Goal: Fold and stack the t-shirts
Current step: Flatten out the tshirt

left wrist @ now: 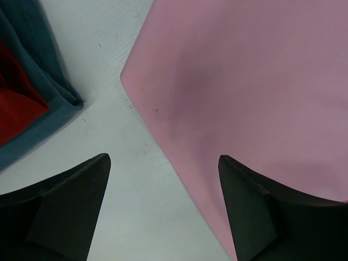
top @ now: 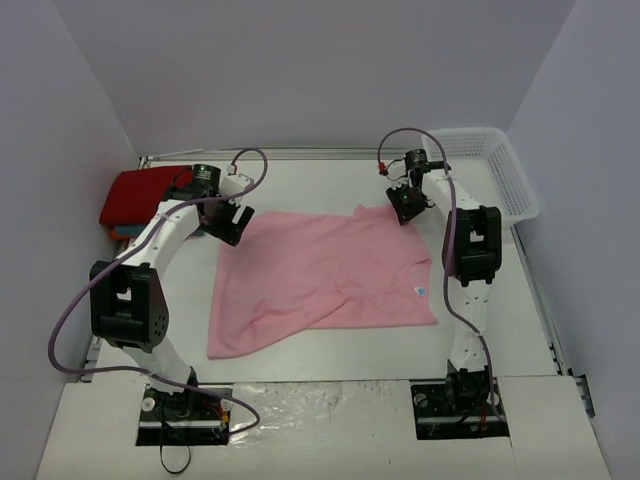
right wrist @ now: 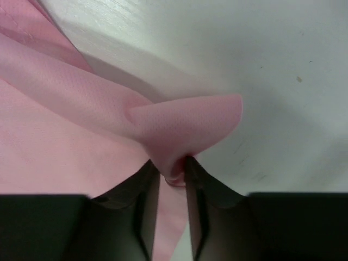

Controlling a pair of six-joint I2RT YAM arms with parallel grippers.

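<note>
The light pink t-shirt lies spread and rumpled in the middle of the white table. My right gripper is at its far right corner, shut on a pinch of the pink cloth, which bunches up between the fingertips in the right wrist view. My left gripper hovers open over the shirt's far left corner; its wrist view shows the pink edge running between the two spread fingers, nothing gripped. The red t-shirt rests folded on the teal-blue t-shirt at the far left.
A white plastic mesh basket stands at the back right corner of the table. Grey walls close in the table at left, back and right. Bare table shows between the shirt and the arm bases.
</note>
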